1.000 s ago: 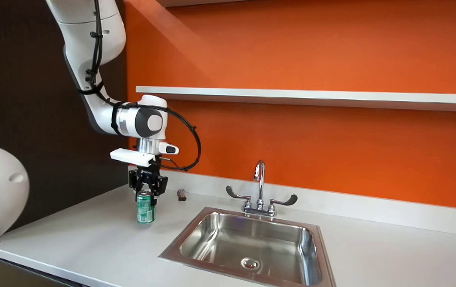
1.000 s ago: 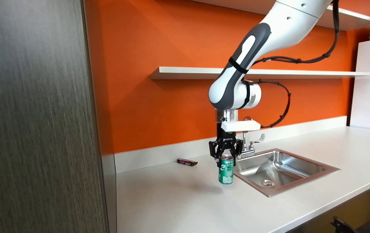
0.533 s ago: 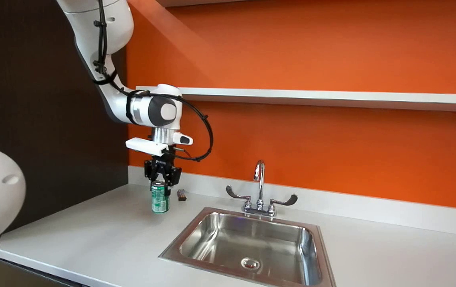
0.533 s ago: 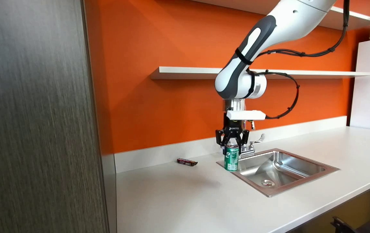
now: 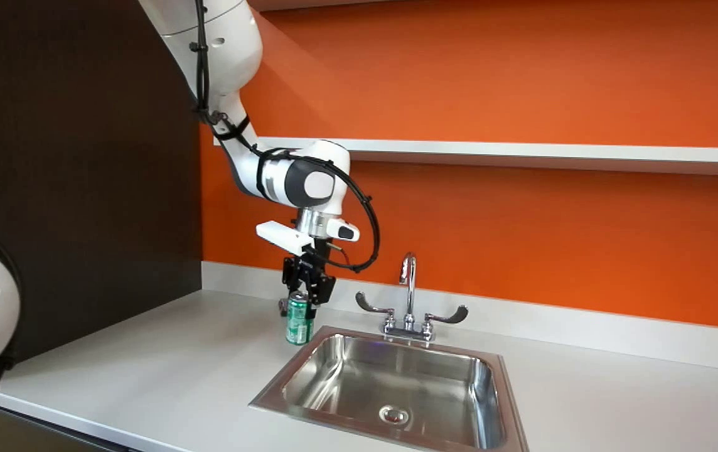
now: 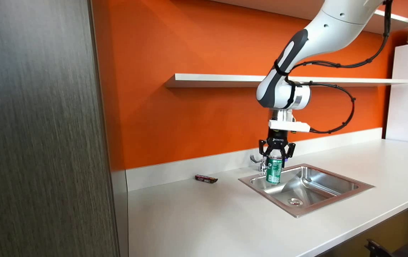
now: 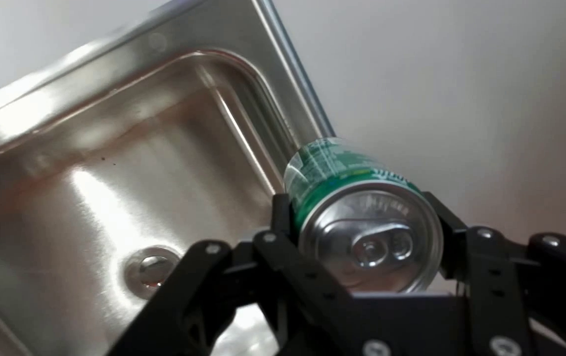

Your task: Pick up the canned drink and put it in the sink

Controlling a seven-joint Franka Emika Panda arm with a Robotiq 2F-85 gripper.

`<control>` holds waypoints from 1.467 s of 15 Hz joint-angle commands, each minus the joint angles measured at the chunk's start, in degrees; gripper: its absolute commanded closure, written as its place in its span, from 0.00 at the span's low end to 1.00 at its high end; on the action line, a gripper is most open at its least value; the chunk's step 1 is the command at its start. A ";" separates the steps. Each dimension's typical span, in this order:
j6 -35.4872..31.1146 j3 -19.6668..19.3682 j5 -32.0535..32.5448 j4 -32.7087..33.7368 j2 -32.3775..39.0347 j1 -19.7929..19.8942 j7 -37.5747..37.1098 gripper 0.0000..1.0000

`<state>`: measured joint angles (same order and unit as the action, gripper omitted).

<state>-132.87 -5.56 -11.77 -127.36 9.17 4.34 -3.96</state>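
Note:
The green canned drink point(image 5: 299, 323) with its silvery top is held in the air, tilted slightly. My gripper point(image 5: 300, 304) is shut on its upper part, one finger on each side. In an exterior view the can point(image 6: 274, 171) overlaps the near-wall left corner of the steel sink point(image 6: 275, 200). In an exterior view it is just outside the left edge of the sink rim point(image 5: 292, 370). In the wrist view the can's lower end covers part of the sink's rim point(image 7: 283, 84) and the drain point(image 7: 152, 272) lies to the left. The can's underside is hidden.
The chrome faucet point(image 5: 408, 295) with two handles stands behind the sink, partly hidden by my gripper in an exterior view. A small dark wrapped object point(image 6: 205, 179) lies by the backsplash. A white shelf point(image 5: 491, 150) runs along the orange wall. A dark panel point(image 5: 95, 188) stands at the left.
My gripper has carried the can to the right, from over the counter to beside the sink's rim. It first rose and has since tilted slightly. The can has stayed in the grip.

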 commanded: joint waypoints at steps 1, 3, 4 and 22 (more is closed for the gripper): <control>3.25 -1.14 -3.48 5.48 4.95 3.45 1.54 0.61; 3.34 -1.82 -4.39 7.24 7.52 5.00 1.30 0.61; 3.30 -2.05 -4.74 8.06 8.76 5.70 1.27 0.61; 1.32 -1.43 -5.84 18.11 27.64 9.51 -0.37 0.61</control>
<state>-132.31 -8.02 -16.94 -111.55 35.38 12.77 -3.75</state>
